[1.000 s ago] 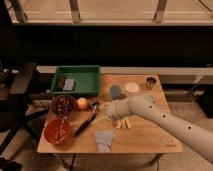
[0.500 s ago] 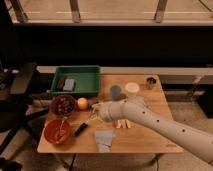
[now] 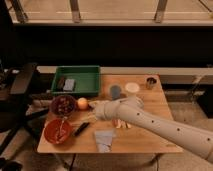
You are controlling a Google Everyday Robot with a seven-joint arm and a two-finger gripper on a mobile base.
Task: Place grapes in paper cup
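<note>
The wooden tabletop (image 3: 156, 101) lies as it did a second ago, and nothing on it has shifted. My pale arm (image 3: 160, 127) comes in from the near right and has stretched further left over the middle of the tabletop than it did a second ago. The green tray (image 3: 75, 68) sits at the far left. The red bowl (image 3: 47, 131) sits at the near left corner. The grapes (image 3: 64, 104), a dark reddish heap, rest in a dark bowl (image 3: 54, 107) on the left, between the tray and the red bowl. A grey cloth (image 3: 104, 140) lies at the near edge. The white paper cup (image 3: 132, 88) stands far of my arm, well apart from the grapes. The orange (image 3: 82, 103) sits just right of the grapes. My tool (image 3: 94, 108) hangs just right of the orange, spread wide and holding nothing.
</note>
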